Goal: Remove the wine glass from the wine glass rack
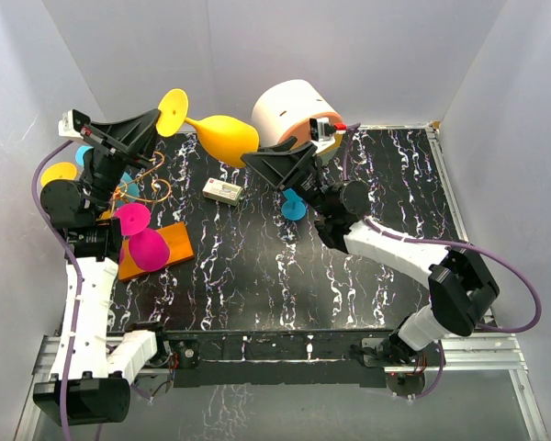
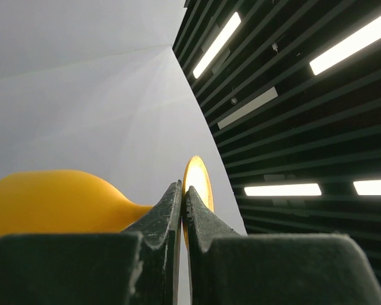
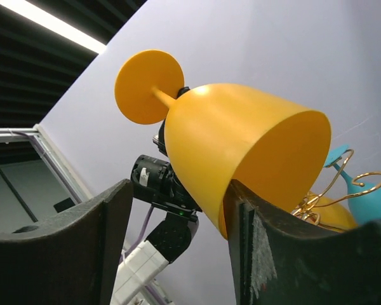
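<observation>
One level wine glass (image 1: 226,138), bowl rightward, clamped by left pincer (image 2: 183,189); right pincer (image 3: 178,189) spread

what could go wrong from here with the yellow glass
1. The left gripper seems to pinch the glass only by its thin foot, with the bowl sticking out sideways, so it may pivot or slip.
2. The right gripper is open close by the bowl; a nudge could knock it loose.
3. A dropped glass might hit the pink glass below.
</observation>
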`<state>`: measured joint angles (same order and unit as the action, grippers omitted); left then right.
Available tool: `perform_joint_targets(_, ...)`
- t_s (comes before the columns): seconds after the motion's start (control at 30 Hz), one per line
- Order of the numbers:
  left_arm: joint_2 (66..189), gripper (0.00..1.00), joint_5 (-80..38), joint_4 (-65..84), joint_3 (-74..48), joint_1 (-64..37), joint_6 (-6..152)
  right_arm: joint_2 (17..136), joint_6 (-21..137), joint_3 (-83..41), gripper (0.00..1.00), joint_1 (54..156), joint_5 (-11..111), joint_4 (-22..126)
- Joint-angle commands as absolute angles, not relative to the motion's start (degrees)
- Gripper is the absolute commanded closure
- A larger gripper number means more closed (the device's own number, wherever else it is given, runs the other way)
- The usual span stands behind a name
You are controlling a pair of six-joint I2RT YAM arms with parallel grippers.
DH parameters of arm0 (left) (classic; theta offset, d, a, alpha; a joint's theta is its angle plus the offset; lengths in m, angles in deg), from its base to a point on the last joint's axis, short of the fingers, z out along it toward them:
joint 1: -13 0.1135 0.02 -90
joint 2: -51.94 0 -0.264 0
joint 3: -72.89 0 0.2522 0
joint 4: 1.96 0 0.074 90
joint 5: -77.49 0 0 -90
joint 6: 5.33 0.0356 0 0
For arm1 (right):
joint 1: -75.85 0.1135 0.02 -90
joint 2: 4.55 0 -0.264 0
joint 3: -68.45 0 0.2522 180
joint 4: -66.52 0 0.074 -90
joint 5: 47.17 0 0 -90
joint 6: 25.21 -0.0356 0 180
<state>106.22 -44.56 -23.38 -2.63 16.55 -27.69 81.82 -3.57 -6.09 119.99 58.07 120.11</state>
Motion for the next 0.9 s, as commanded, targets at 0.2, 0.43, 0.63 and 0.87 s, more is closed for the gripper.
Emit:
perform_joint_targets(0.2, 103.5, 1.00, -45.9, -24.6, -2.8, 16.7, -28.5, 82.7, -13.2, -9.2, 0.72, 120.2, 58.0, 135.4)
perform_joint_targets(0.43, 102.3, 0.99, -46.0, -22.4, -2.0, 16.6, -27.7, 81.4, -16.4, -8.8, 0.94, 120.2, 57.1, 138.5)
perform_joint_targets(0.63, 99.0, 0.27, -45.2, -13.9, -1.4, 16.7, -21.8, 77.8, -16.2, -6.2, 1.00, 120.2, 53.6, 137.8)
perform_joint_targets(0.87, 97.7, 0.01, -48.7, 7.2, -5.1, 16.6, -9.2, 66.3, -8.7, -1.7, 1.00, 119.5, 42.9, 117.7)
